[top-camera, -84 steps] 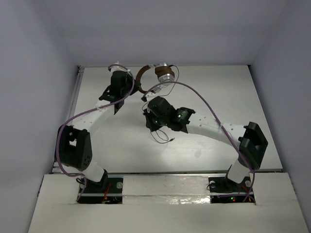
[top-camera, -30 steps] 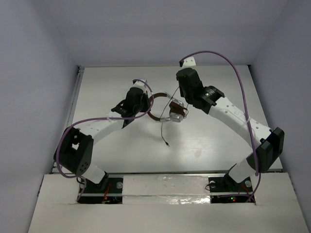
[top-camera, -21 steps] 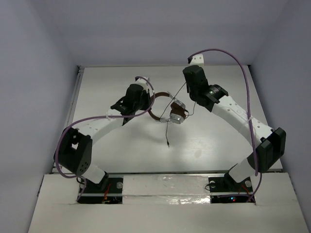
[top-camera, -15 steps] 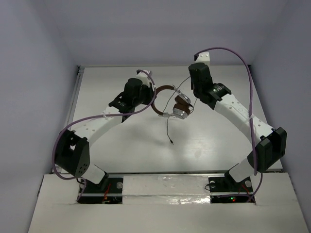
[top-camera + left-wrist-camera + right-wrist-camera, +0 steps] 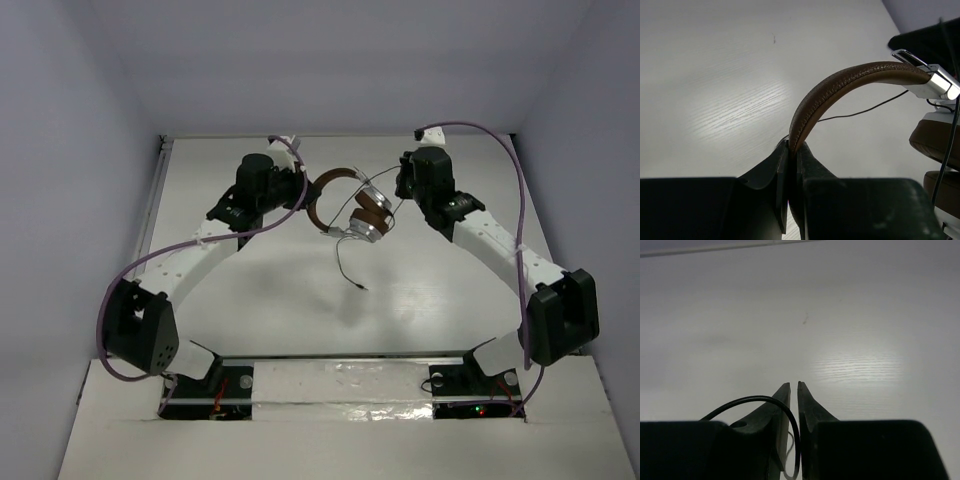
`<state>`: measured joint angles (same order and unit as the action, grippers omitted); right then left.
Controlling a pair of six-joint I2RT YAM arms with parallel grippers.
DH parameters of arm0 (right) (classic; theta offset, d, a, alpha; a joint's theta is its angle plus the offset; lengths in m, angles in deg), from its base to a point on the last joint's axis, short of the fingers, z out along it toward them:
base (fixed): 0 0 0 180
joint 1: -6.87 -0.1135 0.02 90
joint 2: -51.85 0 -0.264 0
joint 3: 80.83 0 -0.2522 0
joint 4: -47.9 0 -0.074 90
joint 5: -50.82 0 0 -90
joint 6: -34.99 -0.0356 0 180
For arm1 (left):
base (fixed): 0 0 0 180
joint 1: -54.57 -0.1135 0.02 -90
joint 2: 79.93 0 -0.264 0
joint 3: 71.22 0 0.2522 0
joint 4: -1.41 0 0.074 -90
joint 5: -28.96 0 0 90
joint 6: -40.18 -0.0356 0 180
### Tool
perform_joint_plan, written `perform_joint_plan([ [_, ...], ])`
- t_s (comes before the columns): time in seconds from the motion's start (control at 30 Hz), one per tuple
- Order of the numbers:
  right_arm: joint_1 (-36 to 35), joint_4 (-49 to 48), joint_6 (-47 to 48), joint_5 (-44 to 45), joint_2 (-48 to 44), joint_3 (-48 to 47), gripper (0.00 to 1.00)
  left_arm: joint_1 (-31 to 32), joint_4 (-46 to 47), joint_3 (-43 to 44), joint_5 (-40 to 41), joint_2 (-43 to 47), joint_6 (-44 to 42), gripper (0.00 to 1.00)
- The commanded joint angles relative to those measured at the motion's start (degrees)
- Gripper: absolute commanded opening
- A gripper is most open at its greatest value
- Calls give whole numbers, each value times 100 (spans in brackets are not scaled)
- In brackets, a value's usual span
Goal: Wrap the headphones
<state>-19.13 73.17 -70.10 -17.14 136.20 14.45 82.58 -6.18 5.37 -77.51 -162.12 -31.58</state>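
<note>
The headphones (image 5: 352, 205) hang above the table's far middle, brown headband (image 5: 328, 188) arching left, silver-and-brown earcups (image 5: 368, 218) stacked together. My left gripper (image 5: 300, 192) is shut on the headband (image 5: 840, 85), which rises from between its fingers (image 5: 792, 150) in the left wrist view. My right gripper (image 5: 398, 186) is just right of the earcups, shut on the thin dark cord (image 5: 785, 412), which loops between its fingers (image 5: 794, 390). The cord's loose end (image 5: 347, 270) dangles down to the plug near the table.
Purple arm cables (image 5: 490, 140) arch over both arms. The white table (image 5: 430, 300) has walls on the left, right and far sides. A raised white ledge (image 5: 340, 375) runs along the near edge by the arm bases.
Both arms carried the headphones nearer and right. The right gripper swung from the middle to just right of the earcups, pulling the cord; the dangling end got shorter.
</note>
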Motion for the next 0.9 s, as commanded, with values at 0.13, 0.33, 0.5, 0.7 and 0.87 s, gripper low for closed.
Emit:
perform_joint_plan([
  [0.13,209,-2922,-380,-2756,-359,1162,20,-173,587,511,-946,652,540,0],
  [0.33,209,-4497,-819,-4382,-26,1734,22,-480,840,468,-1455,705,1074,0],
  [0.5,209,-5394,-1276,-5007,414,1980,22,-718,904,581,-1553,871,1410,0],
  [0.7,209,-6204,-1786,-5421,924,1963,31,-771,736,959,-1543,880,1551,0],
  [0.87,87,-6424,-1954,-5386,1355,1744,42,-771,613,1117,-1324,854,1630,0],
])
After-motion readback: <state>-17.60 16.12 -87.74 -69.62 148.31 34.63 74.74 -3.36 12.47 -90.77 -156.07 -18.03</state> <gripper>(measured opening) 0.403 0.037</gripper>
